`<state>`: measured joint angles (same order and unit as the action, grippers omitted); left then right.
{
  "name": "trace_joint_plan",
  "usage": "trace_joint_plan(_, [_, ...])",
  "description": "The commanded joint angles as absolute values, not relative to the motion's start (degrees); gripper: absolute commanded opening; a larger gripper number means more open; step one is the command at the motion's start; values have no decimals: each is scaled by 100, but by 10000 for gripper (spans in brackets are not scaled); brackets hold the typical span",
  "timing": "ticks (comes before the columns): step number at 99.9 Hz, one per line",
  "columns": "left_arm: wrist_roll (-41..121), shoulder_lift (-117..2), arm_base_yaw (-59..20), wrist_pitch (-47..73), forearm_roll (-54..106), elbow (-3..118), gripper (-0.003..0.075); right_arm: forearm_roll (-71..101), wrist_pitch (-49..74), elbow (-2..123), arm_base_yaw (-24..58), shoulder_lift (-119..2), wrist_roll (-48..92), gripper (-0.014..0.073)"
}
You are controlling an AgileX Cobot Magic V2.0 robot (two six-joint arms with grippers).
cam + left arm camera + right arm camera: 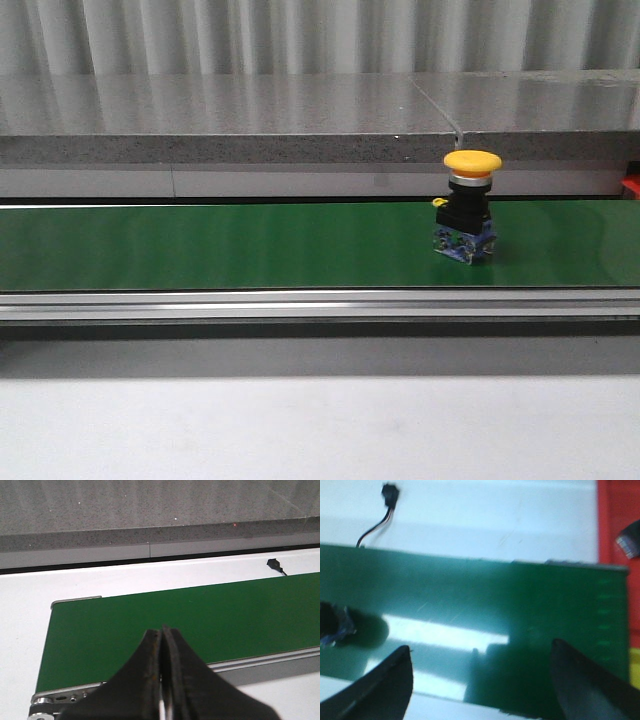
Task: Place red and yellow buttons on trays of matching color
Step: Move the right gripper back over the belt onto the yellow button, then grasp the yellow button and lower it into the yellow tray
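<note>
— Room along the edges?
— Plenty. Green conveyor belt (220, 245) running full width in the front view, bare apart from one item. Metal rail (300, 303) along the near edge, white table (300, 430) in front, grey stone ledge (250, 120) behind.

— Location of the task's thing?
— One yellow button (470, 205), upright on the belt right of centre, yellow cap on top, black body, blue base touching the belt. Well apart from both belt edges.

— Anything seen only from the wrists?
— From the left wrist: the belt's end with its roller (42, 701), white table all round it, a small black plug (274, 564) lying beyond the far edge. From the right wrist: the belt's other end, a red tray (619, 555) just past it, a sliver of yellow tray (635, 667) beside that, a small wired connector (389, 495) on the white surface, something dark and grey on the red tray, too blurred to identify. Dark blurred shape at the picture's edge, probably the button's base.

— Fingers?
— Left gripper (162, 675) pressed together, nothing between. Right gripper (480, 675) spread wide, empty, above the belt.

— Count?
— One button, two trays partly visible, two grippers. Neither arm visible in the front view.
</note>
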<state>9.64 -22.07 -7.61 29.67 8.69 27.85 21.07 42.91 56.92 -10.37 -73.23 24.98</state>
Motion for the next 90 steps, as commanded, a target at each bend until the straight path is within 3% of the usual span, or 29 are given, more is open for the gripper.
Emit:
trace_joint_plan(1, [977,-2242,-804,2568,959,2942,-21,2183,4131,5491,-768,-7126,2581,569])
trace_joint_plan(40, [977,-2242,-804,2568,959,2942,-21,2204,3688,5134,432,-7188,3009,569])
trace_joint_plan(90, [977,-2242,-804,2568,959,2942,-21,2434,2659,5481,1180,-8263,3025,542])
